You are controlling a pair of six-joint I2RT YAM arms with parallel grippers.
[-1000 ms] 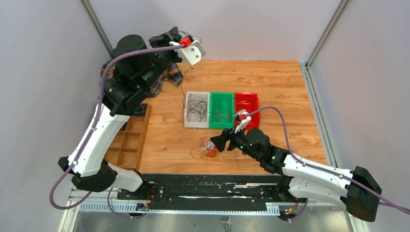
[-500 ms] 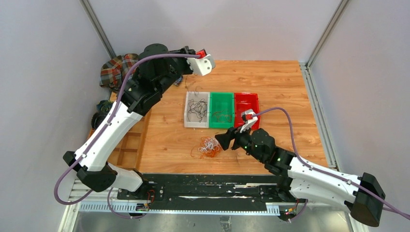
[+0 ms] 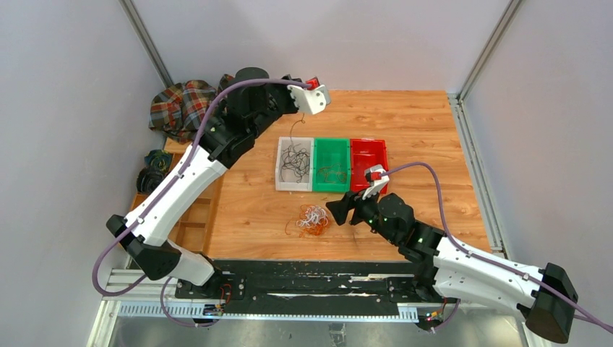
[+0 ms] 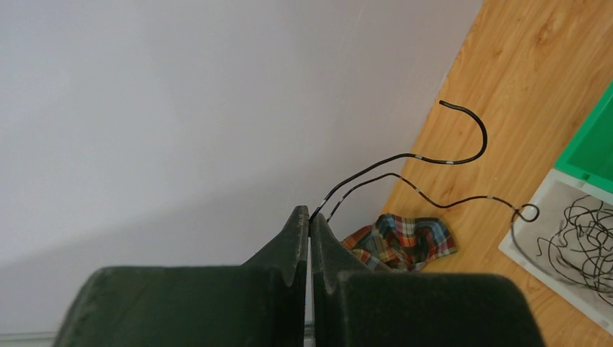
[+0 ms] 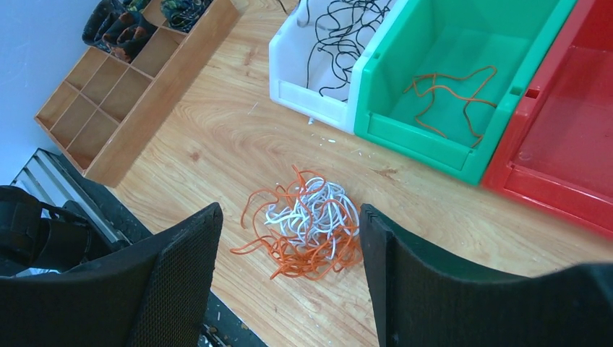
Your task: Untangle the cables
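Left hand (image 4: 309,217) clamped on a black cable (image 4: 448,160), raised beside the white bin (image 4: 526,253); right hand (image 5: 289,217), wide open, hovers over bundle (image 5: 309,233) nearby.

Desk (image 3: 426,123): light brown wood grain. White bin (image 5: 311,97): black cables (image 5: 340,32). Green bin (image 5: 419,141): orange-brown cable (image 5: 448,97). Third bin (image 5: 556,144): red. Loose cable pile (image 5: 309,230): orange and white. Cloth (image 3: 181,107): red, blue and green plaid. Held cable (image 4: 434,160), left end effector (image 4: 309,220): black with pale bands.
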